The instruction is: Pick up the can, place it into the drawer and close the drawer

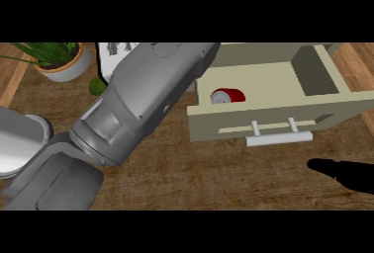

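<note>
Red can [228, 96] lying inside the open cream drawer [270, 114], near its left wall, touched by no hand. Drawer pulled out over the wooden tabletop [211, 173], pale handle [279, 137] facing forward. Left forearm [139, 99] stretched diagonally across, hand hidden, fingers impossible to judge. Right hand [349, 174] at lower right, fingers relaxed, holding nothing. Potted plant [60, 60] at upper left.
</note>
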Tool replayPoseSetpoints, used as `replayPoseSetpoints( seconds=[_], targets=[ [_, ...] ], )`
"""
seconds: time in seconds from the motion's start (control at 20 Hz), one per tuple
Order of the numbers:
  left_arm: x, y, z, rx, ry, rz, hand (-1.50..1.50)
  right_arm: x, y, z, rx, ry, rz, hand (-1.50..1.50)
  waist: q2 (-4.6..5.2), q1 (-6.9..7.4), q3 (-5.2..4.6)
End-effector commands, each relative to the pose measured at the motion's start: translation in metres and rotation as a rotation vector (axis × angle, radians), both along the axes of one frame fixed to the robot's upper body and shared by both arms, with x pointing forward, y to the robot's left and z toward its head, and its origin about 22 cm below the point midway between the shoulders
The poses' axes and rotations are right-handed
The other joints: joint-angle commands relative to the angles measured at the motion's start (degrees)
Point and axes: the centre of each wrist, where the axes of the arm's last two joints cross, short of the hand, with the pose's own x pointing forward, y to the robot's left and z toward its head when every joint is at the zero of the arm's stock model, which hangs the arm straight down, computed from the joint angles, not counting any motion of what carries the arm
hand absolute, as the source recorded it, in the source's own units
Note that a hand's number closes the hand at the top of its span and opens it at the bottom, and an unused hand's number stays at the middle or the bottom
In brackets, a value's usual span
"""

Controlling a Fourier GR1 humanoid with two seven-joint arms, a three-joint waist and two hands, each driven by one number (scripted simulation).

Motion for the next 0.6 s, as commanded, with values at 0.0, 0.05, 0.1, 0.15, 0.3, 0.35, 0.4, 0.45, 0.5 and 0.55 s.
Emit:
replayPoseSetpoints(
  seconds=[0.0,0.05,0.1,0.15,0.3,0.35,0.4,0.45,0.5,0.55],
  targets=[
    [-0.001,0.000,0.002,-0.036,0.006,-0.020,-1.50,0.018,0.003,0.005,-0.172,-0.013,-0.041,-1.50,-0.34,1.49,-0.05],
    [0.003,0.005,-0.006,-0.040,0.007,-0.010,-1.50,0.019,0.011,-0.002,-0.206,-0.014,-0.038,-1.50,-0.03,1.47,-0.05],
    [0.003,0.004,-0.007,-0.031,-0.008,0.012,-1.50,0.024,0.020,-0.007,-0.233,-0.021,-0.020,-1.50,0.14,0.96,0.00],
    [-0.001,-0.002,0.005,-0.043,-0.014,0.011,-1.50,0.029,0.022,-0.007,-0.268,-0.026,-0.016,-1.50,-0.13,1.30,-0.01],
    [0.002,0.001,0.003,-0.025,-0.020,0.006,-1.50,0.043,0.029,-0.015,-0.356,-0.005,-0.040,-1.50,-0.29,2.34,-0.03],
    [-0.002,-0.006,0.013,-0.009,-0.031,0.006,-1.50,0.052,0.043,-0.026,-0.371,-0.013,-0.029,-1.50,-0.48,2.97,-0.01],
    [0.003,0.002,-0.001,0.015,-0.027,0.013,-1.50,0.058,0.028,-0.029,-0.397,0.017,-0.066,-1.50,-0.65,3.57,-0.04],
    [-0.001,-0.003,0.006,0.012,-0.037,-0.019,-1.50,0.074,0.040,-0.033,-0.405,-0.002,-0.059,-1.50,-0.61,4.05,-0.03],
    [0.004,0.004,0.001,0.021,-0.040,-0.013,-1.50,0.076,0.044,-0.040,-0.435,0.011,-0.046,-1.50,-0.38,4.35,-0.05],
    [0.006,0.006,0.004,0.022,-0.041,-0.003,-1.50,0.072,0.047,-0.059,-0.477,0.032,-0.046,-1.50,-0.39,3.97,-0.03]
  ],
)
